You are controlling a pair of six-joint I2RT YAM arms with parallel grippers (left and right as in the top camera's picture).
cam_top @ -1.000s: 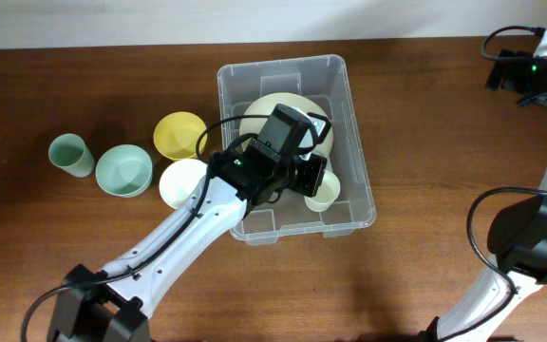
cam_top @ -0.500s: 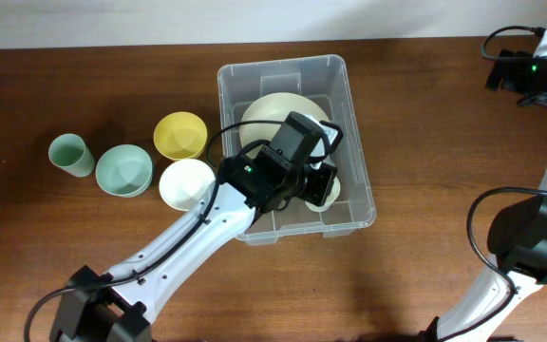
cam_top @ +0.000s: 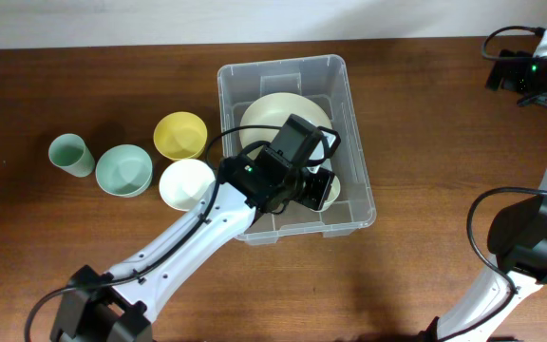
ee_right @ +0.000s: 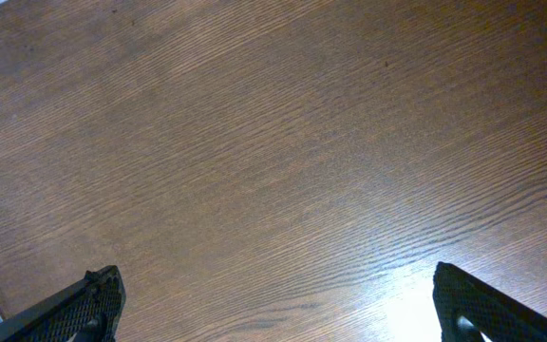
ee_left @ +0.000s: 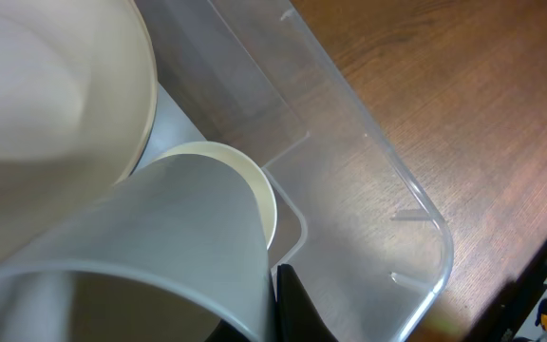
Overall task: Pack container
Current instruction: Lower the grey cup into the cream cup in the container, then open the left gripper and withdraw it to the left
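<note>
— Where does the large clear plastic rectangular bin [cam_top: 357,133] sit?

— In the middle of the brown wooden table [cam_top: 444,142], its long side running away from the arms. A large round cream dish [cam_top: 278,112] lies in its far half.

— And the left gripper [cam_top: 317,188]?

— Down inside the bin, over the near right part, just beside the dish. Its jaws are drawn in narrow on the wall of a pale plastic cup [ee_left: 141,256], which fills the near part of the left wrist view. One black finger [ee_left: 291,309] shows against the cup's side.

— Is the cup resting on the bin's floor?

— I cannot tell. A cream rim [ee_left: 254,185] shows just past it, and whether that belongs to a second cup I cannot tell either.

— The right gripper [ee_right: 283,309]?

— Spread wide, holding nothing, over bare wood.

— What stands outside the bin?

— All on its left. A round yellow bowl [cam_top: 179,135] is near the left wall. A round white bowl [cam_top: 184,182] stands just beside the left arm. Further left come a round mint-green bowl [cam_top: 123,169] and a mint-green cup [cam_top: 70,154], upright, at the end of the row.
</note>
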